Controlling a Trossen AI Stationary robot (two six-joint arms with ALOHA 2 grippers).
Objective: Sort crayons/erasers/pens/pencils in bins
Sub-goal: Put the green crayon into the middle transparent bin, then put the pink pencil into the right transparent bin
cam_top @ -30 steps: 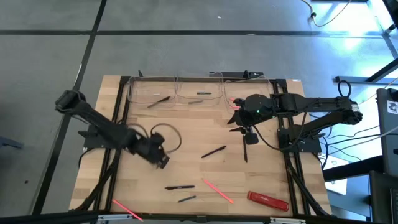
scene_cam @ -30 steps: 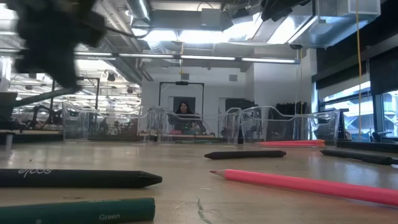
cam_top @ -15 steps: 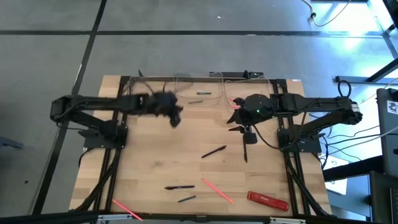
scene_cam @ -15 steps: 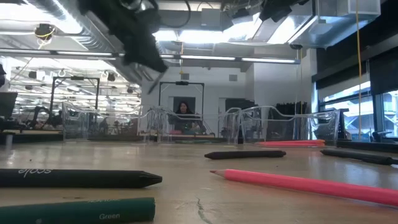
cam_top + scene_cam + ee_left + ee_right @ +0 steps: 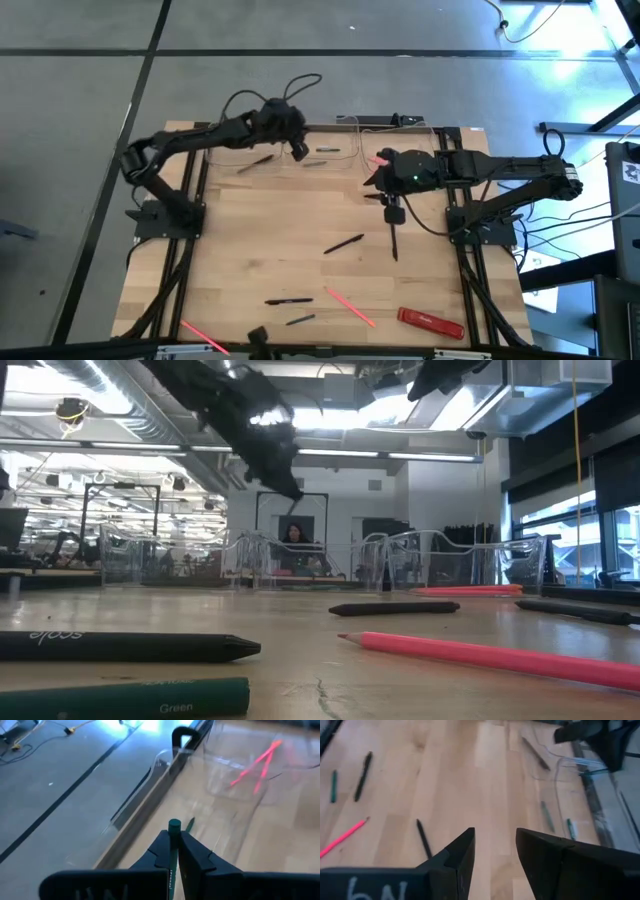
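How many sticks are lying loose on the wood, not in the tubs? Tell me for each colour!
Pink sticks: 2
Black sticks: 3
Grey-green sticks: 1
Total: 6

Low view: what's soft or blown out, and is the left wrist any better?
Low view: ceiling lights glare, the left arm overhead is dark and smeared, the near green crayon soft. Left wrist view: the left pincer and its green crayon read clearly; the bins behind blur.
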